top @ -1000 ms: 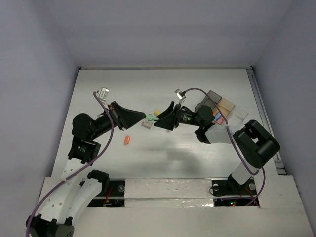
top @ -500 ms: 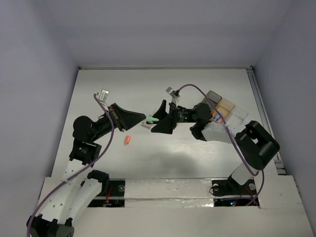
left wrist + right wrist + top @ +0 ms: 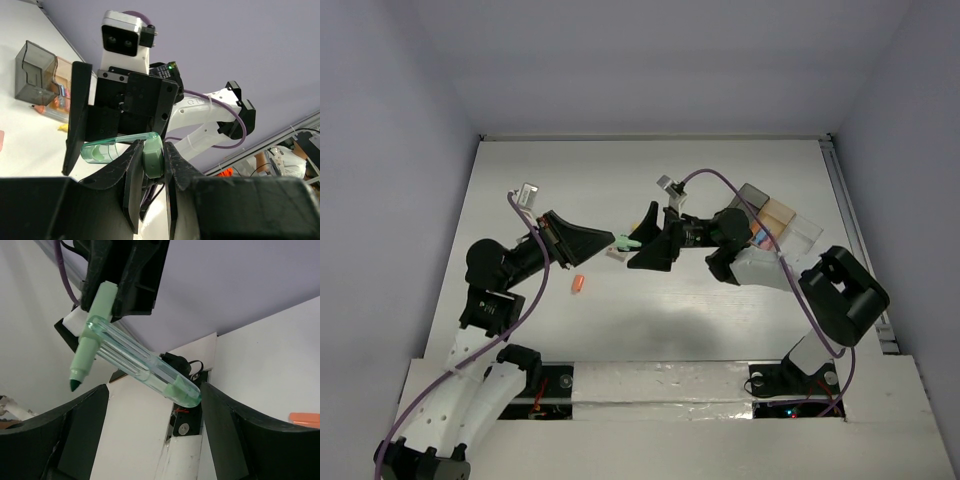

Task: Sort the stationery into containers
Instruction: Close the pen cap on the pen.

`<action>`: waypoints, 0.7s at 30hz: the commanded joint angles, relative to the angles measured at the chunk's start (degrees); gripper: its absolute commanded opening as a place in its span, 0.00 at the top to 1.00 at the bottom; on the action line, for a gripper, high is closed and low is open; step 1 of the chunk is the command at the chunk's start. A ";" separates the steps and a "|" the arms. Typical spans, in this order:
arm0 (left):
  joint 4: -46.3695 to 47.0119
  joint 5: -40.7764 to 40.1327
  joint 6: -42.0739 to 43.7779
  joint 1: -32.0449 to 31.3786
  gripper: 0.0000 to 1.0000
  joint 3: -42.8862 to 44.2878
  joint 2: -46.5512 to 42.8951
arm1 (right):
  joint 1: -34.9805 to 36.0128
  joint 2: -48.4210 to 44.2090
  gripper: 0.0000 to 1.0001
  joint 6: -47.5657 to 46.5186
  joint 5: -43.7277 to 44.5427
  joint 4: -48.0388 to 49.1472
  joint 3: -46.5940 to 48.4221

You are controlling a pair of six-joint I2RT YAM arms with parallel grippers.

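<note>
Holding: pen [image 3: 130, 360], a green piece with a clear tubular part, is clamped at its green end between the closed fingers of the left gripper [image 3: 153, 148], raised off the table [image 3: 720, 320].
Risk 1: pen falls. Cause: left gripper lets go before the right gripper [image 3: 152, 387] has closed on it.
Risk 2: pen pivots or slips out. Cause: the clear part looks smooth and round and lies askew across the right gripper's gap, so the fingers may meet it off-centre.
Risk 3: fingers collide. Cause: the two grippers sit nose to nose, with little room for the right one to advance.
Pen to left gripper: the clear part projects forward from the fingertips. The dark green nib hangs below them.
Pen to right gripper: the clear end lies inside the gap, close to one finger. Contact cannot be told.
Right gripper: jaws spread wide, gripping nothing.
Step, judged: mid-air handover from left to right.
Bins [image 3: 775, 225]: behind the right wrist, well apart from the pen.
Orange piece [image 3: 578, 285]: on the table under the left gripper.
</note>
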 commanded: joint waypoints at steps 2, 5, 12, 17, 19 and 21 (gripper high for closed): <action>3.67 0.16 -0.56 0.43 1.00 -0.70 -1.03 | 0.14 -4.06 0.21 -1.88 -0.39 24.24 0.18; 3.67 0.07 -0.47 0.43 1.00 -1.32 -1.20 | 0.14 -4.77 0.22 -2.23 -0.38 24.33 -0.44; 3.23 -1.24 0.06 0.43 1.00 -1.32 -1.20 | 0.14 -5.73 0.28 -2.14 -0.56 24.16 -1.76; 2.88 -1.77 0.67 0.43 1.00 -1.23 -0.59 | 0.14 -6.96 0.32 -2.67 -0.38 24.16 -3.51; 2.79 -1.77 0.85 0.43 1.00 -1.32 -0.50 | 0.14 -7.67 0.36 -3.02 -0.12 24.16 -4.57; 2.62 -1.95 1.02 0.43 1.00 -1.41 -0.41 | 0.14 -8.46 0.39 -3.20 -0.03 24.07 -5.01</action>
